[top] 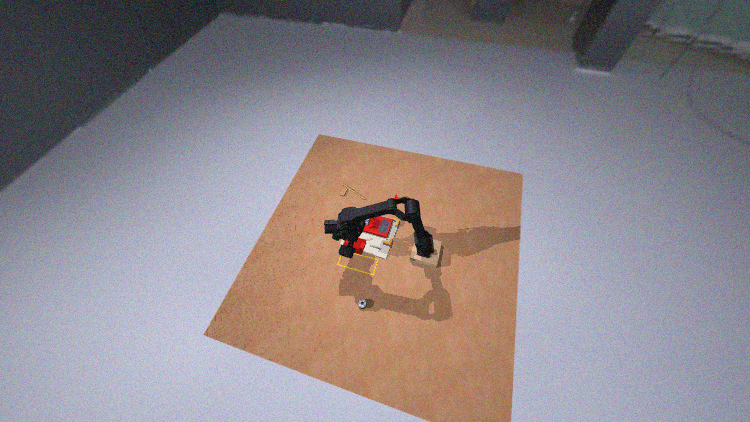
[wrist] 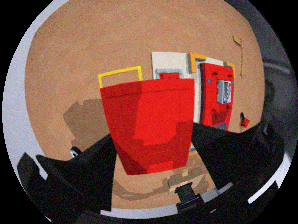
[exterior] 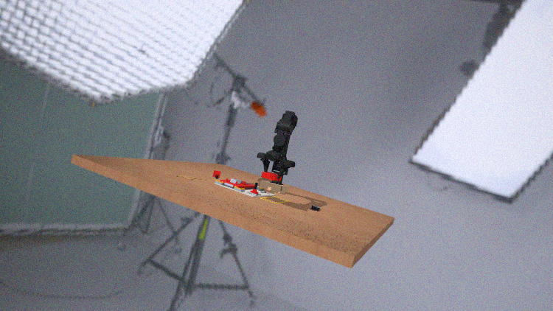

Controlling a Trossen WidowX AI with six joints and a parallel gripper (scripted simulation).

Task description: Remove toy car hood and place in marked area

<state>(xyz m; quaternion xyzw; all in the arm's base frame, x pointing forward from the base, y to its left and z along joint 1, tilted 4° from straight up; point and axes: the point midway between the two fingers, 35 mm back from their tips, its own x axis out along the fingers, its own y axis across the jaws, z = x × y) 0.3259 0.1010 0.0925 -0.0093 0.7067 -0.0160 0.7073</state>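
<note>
My gripper (top: 352, 244) (exterior: 272, 176) (wrist: 152, 131) is shut on the red hood (top: 359, 246) (exterior: 270, 176) (wrist: 149, 123) and holds it above the table. In the wrist view the hood fills the middle of the picture. The yellow outline of the marked area (top: 355, 270) (exterior: 270, 200) (wrist: 120, 75) lies on the table just beyond the hood, partly hidden by it in the wrist view. The rest of the red toy car (top: 380, 226) (exterior: 235, 184) (wrist: 216, 91) sits on a white plate (top: 375, 248) (wrist: 166, 63) beside the marked area.
The arm stands on a wooden block (top: 425, 258). A small grey wheel-like part (top: 361, 301) (exterior: 315, 208) lies in front of the marked area. A thin tan stick (top: 352, 191) (wrist: 237, 46) lies behind the car. The brown board ends at its edges (exterior: 348, 255).
</note>
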